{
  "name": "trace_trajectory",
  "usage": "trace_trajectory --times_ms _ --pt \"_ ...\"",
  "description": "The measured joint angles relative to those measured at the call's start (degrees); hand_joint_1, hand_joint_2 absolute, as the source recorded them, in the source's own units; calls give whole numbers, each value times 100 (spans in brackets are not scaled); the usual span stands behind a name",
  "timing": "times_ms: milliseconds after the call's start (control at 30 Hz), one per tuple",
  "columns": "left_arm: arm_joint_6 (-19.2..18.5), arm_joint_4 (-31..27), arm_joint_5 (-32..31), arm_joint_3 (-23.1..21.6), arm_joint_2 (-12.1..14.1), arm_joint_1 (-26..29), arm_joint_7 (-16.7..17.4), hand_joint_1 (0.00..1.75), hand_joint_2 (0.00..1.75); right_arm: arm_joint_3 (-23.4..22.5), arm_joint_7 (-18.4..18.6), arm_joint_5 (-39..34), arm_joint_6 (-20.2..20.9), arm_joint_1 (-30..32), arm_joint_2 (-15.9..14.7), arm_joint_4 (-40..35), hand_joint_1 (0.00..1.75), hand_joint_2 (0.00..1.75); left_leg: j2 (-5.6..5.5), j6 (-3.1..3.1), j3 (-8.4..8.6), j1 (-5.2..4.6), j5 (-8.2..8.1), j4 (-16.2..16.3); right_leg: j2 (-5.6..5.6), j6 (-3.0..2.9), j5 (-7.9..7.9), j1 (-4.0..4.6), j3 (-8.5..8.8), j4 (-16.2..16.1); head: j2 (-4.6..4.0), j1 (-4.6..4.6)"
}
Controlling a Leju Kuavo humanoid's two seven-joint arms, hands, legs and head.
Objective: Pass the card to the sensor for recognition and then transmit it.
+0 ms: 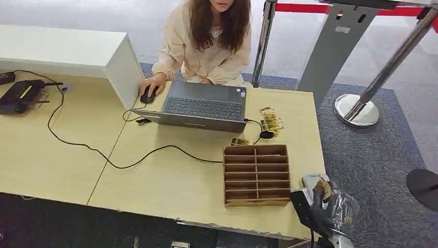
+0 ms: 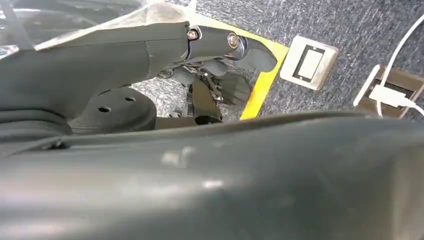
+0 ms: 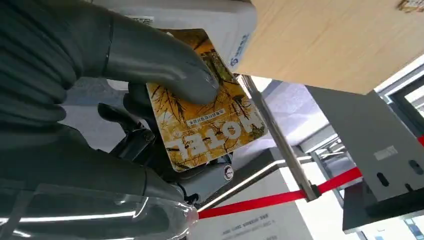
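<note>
Item: card (image 3: pixel 207 120), yellow, pinched under my right hand (image 3: pixel 100 85) thumb, face held against the white sensor (image 1: pixel 311 180) at the table's (image 1: pixel 170 191) near right corner for reading. Left hand (image 2: pixel 220 65): hanging, grip cannot be told.

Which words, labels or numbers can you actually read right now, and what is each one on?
"MOTEL": large white letters on the yellow card held by the right hand, seen upside down in the right wrist view.
Small line above it on the card: too small to read.
Blue print on the white sensor corner: too blurred to read.
Laptop sticker and loose cards on the table: too small to read.
</note>
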Motion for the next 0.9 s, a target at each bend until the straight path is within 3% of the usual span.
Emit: trace_trajectory --times_ms 100,267,500,700,800,900 --pt "0 0 -7 0 -2 -1 9 0 0 -65 15 52 -2 12 11 89 175 175 -1 0 0 2 0 0 0 0 0 1 0 1 0 0" --pt "2 0 -7 0 -4 -6 114 0 0 -275 -162 551 -2 109 394 214 175 175 1 0 4 9 0 -1 5 -1 0 2 0 2 0 0" --pt "2 0 -7 0 -9 -8 118 0 0 -500 -498 477 -2 122 752 349 175 175 3 0 5 8 0 -1 4 -1 0 9 6 2 0 0" --pt "-4 0 -7 0 -11 -8 98 0 0 -549 -481 271 -2 114 868 371 175 175 3 0 11 5 0 0 4 0 1 7 14 0 0 2" --pt "-9 0 -15 0 -9 -7 81 0 0 -514 -171 105 -4 108 842 197 175 175 3 0 13 4 1 0 4 0 1 6 17 1 0 0" --pt "-22 0 -24 0 -7 -5 66 0 0 -334 635 -37 -4 73 638 -145 175 175 2 0 10 2 1 0 4 0 1 5 17 2 0 0"
